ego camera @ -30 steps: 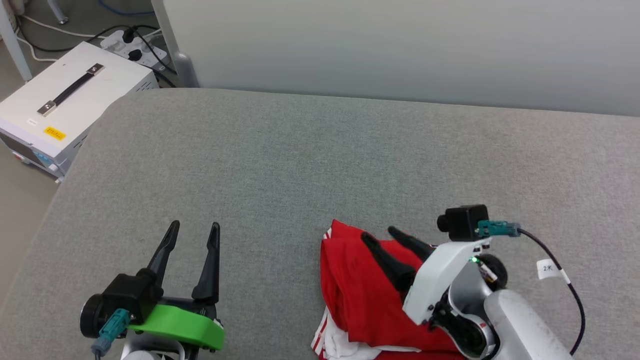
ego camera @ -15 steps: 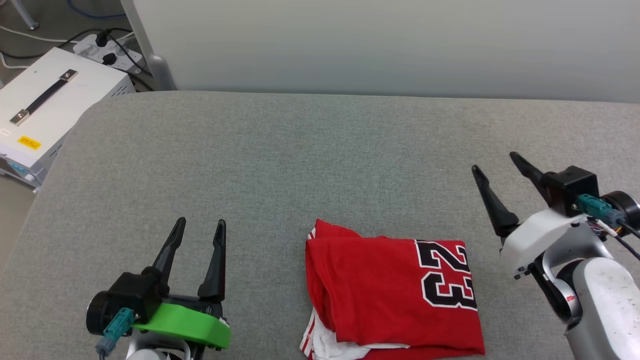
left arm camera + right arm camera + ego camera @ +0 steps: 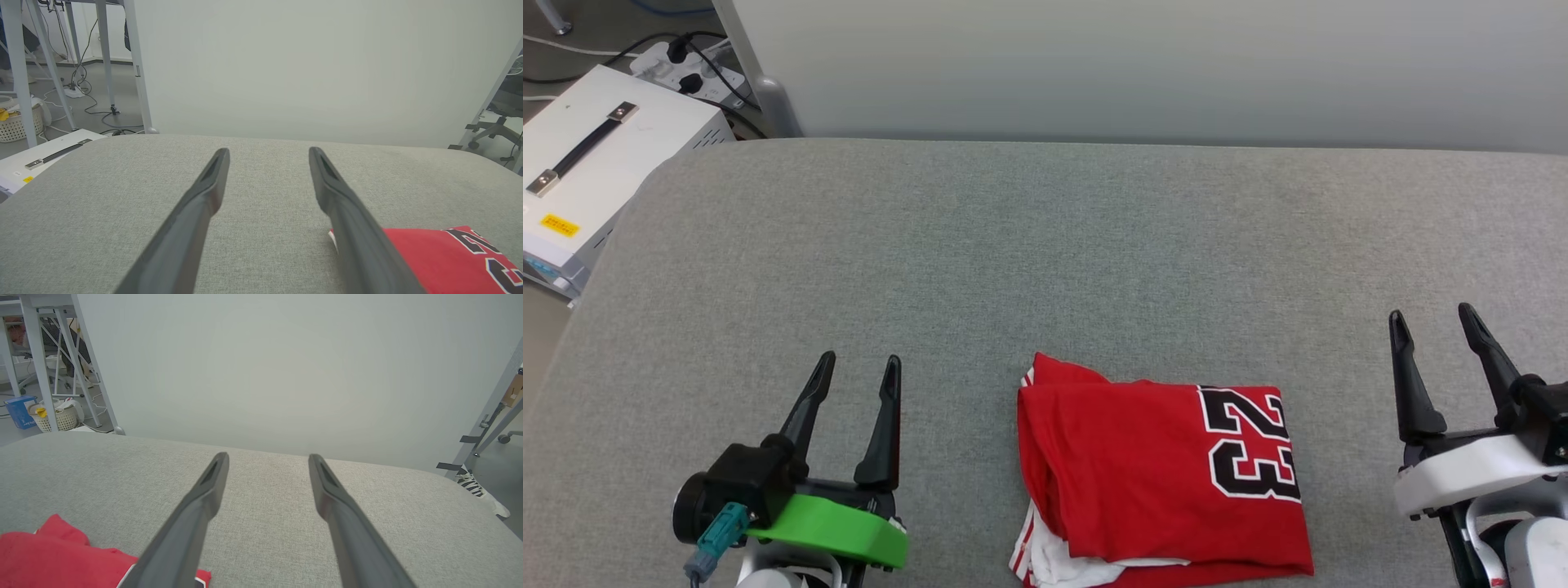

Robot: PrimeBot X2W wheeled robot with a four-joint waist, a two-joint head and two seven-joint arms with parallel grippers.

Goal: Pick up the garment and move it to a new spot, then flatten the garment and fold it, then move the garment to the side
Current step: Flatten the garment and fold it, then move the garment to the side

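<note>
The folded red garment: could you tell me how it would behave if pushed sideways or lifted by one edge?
The garment is soft cloth in loose layers, so lifted by one edge it would probably droop and unfold. Pushed, it would likely bunch rather than slide, since the grey surface looks coarsely woven.

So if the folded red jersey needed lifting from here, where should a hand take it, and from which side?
Probably the thick folded left edge of the red jersey, approached from the robot's left by the open left hand, fingers low along the grey fabric surface. The layers bunch there, so one pinch could catch them all; the numbered right edge lies flat and thin.
</note>
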